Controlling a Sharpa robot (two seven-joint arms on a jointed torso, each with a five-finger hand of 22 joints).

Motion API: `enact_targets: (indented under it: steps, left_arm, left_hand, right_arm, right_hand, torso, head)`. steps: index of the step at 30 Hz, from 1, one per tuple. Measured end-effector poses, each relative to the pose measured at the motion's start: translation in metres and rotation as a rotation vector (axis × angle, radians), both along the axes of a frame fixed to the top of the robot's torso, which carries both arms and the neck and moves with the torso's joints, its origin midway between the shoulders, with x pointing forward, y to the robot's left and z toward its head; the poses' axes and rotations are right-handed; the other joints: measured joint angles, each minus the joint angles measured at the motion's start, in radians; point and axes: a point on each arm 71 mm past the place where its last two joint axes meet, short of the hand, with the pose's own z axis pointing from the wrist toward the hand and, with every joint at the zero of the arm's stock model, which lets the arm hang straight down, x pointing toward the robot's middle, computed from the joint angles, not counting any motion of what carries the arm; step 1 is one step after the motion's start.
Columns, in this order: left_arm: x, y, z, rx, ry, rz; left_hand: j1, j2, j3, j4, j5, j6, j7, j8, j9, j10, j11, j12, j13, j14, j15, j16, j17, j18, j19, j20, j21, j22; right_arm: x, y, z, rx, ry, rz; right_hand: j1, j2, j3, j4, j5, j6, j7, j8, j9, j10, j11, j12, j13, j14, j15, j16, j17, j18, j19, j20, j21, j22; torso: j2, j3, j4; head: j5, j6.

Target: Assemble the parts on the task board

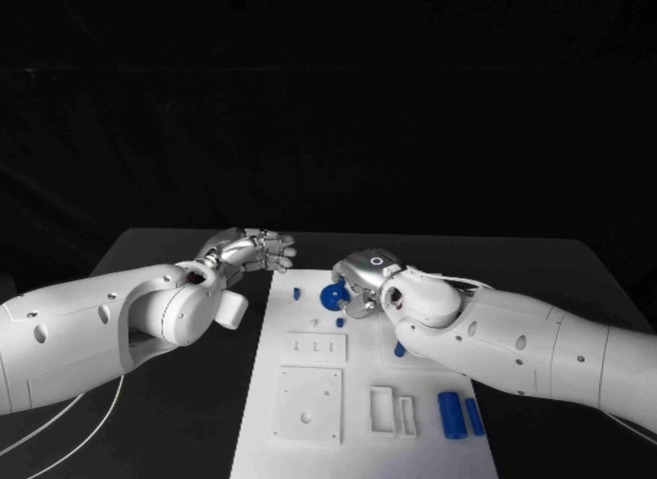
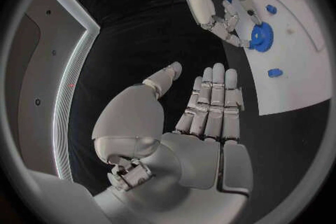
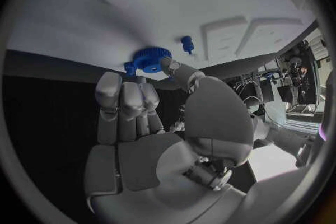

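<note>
Task board [image 1: 315, 419]: we see the white plate in the table's middle.
Left hand [image 1: 251, 249]: empty, fingers straight, beside the board's far left corner.
Right hand [image 1: 363, 282]: fingertips touch the gear.
Blue gear [image 1: 333, 295]: on the board's far part.

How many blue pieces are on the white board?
7: a blue toothed gear at the right hand, two small blue pegs beside it, one blue piece behind the right hand, one blue piece half under the right arm, two blue cylinders at the white board's near end. More possibly hidden.
</note>
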Motion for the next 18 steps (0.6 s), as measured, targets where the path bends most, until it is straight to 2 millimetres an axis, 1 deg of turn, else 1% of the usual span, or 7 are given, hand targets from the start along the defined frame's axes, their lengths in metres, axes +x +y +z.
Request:
enact_targets:
  steps: [6, 9, 11, 13, 14, 17, 18]
  left_arm:
    - [0.000, -0.001, 0.000, 0.000, 0.000, -0.001]
    - [0.000, 0.000, 0.000, 0.000, 0.000, 0.000]
    - [0.000, 0.000, 0.000, 0.000, 0.000, 0.001]
    - [0.000, 0.001, 0.000, 0.000, -0.001, 0.002]
    - [0.000, 0.001, 0.000, 0.000, -0.001, 0.002]
    - [0.000, 0.000, 0.000, 0.000, -0.001, 0.000]
    - [0.000, 0.000, 0.000, -0.001, 0.000, -0.001]
  left_hand:
    - [-0.004, 0.004, -0.001, 0.002, 0.000, 0.000, 0.000, 0.000, 0.001, 0.000, 0.000, 0.000, 0.000, 0.000, 0.000, 0.000, 0.000, 0.000, 0.000, 0.000, 0.000, 0.000]
    - [-0.004, 0.004, -0.001, 0.002, 0.000, 0.000, 0.000, 0.000, 0.001, 0.000, 0.000, 0.000, 0.000, 0.000, 0.000, 0.000, 0.000, 0.003, 0.000, 0.000, 0.000, 0.000]
    - [-0.004, 0.004, -0.001, 0.002, 0.000, 0.000, 0.000, 0.000, 0.001, 0.000, 0.000, 0.000, 0.000, 0.000, 0.000, 0.000, 0.000, 0.009, 0.000, 0.000, 0.000, 0.000]
    - [-0.004, 0.004, -0.001, 0.002, 0.000, 0.000, 0.000, 0.000, 0.001, 0.000, 0.000, 0.000, 0.000, 0.000, 0.000, 0.000, 0.000, 0.010, 0.000, 0.000, 0.000, 0.000]
    - [-0.004, 0.004, -0.001, 0.002, 0.000, 0.000, 0.000, 0.000, 0.001, 0.000, 0.000, 0.000, 0.000, 0.000, 0.000, 0.000, 0.000, 0.010, 0.000, 0.000, 0.000, 0.000]
    - [-0.004, 0.004, -0.001, 0.002, 0.000, 0.000, 0.000, 0.000, 0.002, 0.000, 0.000, 0.000, 0.000, 0.000, 0.000, 0.000, 0.000, 0.010, 0.000, 0.000, 0.000, 0.000]
    - [-0.004, 0.004, -0.001, 0.002, 0.000, 0.000, 0.000, 0.000, 0.002, 0.000, 0.000, 0.000, 0.000, 0.000, 0.000, 0.000, 0.000, 0.010, 0.000, 0.000, 0.000, 0.000]
  right_arm:
    - [0.000, -0.006, 0.000, 0.011, 0.008, -0.004]
    - [0.000, -0.018, 0.001, 0.041, 0.009, -0.015]
    - [0.001, -0.028, 0.004, 0.076, 0.011, -0.022]
    - [0.003, -0.041, 0.013, 0.134, 0.007, -0.030]
    - [0.004, -0.047, 0.020, 0.165, 0.001, -0.033]
    - [0.007, -0.064, 0.041, 0.246, -0.018, -0.042]
    - [0.008, -0.071, 0.046, 0.266, -0.020, -0.047]
  right_hand:
    - [-0.005, 0.006, -0.005, 0.000, 0.023, -0.014, 0.000, 0.000, -0.001, 0.000, 0.000, 0.000, 0.001, 0.000, 0.000, 0.000, 0.002, 0.001, 0.000, 0.000, 0.000, 0.000]
    - [-0.005, 0.006, -0.005, 0.000, 0.035, -0.013, 0.001, 0.006, 0.003, 0.000, 0.000, 0.000, 0.004, 0.000, 0.000, -0.002, 0.003, 0.001, 0.000, 0.000, 0.000, 0.000]
    - [-0.005, 0.006, -0.005, 0.000, 0.035, -0.007, 0.007, 0.009, 0.005, 0.000, 0.000, 0.000, 0.005, 0.000, 0.000, -0.004, 0.003, 0.001, 0.000, 0.000, 0.000, 0.000]
    - [-0.005, 0.006, -0.005, 0.000, 0.025, -0.001, 0.012, 0.015, 0.006, -0.001, 0.000, -0.003, 0.003, 0.000, 0.000, -0.004, 0.003, 0.001, 0.000, 0.000, 0.000, 0.000]
    - [-0.005, 0.006, -0.005, 0.000, 0.019, 0.000, 0.014, 0.017, 0.008, -0.006, 0.006, -0.011, -0.003, 0.000, 0.000, -0.008, 0.003, 0.001, 0.000, 0.000, 0.000, 0.000]
    - [-0.005, 0.006, -0.022, -0.004, 0.018, 0.008, 0.022, 0.022, 0.008, -0.033, 0.018, -0.036, -0.024, -0.004, 0.015, -0.018, 0.003, 0.001, -0.007, -0.004, -0.004, 0.000]
    - [-0.005, 0.006, -0.029, -0.004, 0.018, 0.010, 0.023, 0.022, 0.008, -0.037, 0.021, -0.038, -0.026, -0.003, 0.015, -0.019, 0.002, 0.001, -0.012, -0.003, -0.007, 0.000]
  torso:
    - [0.000, 0.0003, 0.0003]
    - [0.000, 0.0004, 0.0003]
    - [-0.001, 0.0006, 0.0002]
    - [-0.001, 0.0008, -0.0003]
    - [-0.001, 0.0009, -0.0009]
    - [-0.002, 0.0010, -0.0017]
    - [-0.002, 0.0014, -0.0021]
  head:
    - [0.000, -0.001]
    - [0.000, 0.000]
    - [0.000, 0.000]
    - [-0.001, 0.002]
    - [-0.002, 0.002]
    - [-0.013, 0.002]
    - [-0.018, 0.002]
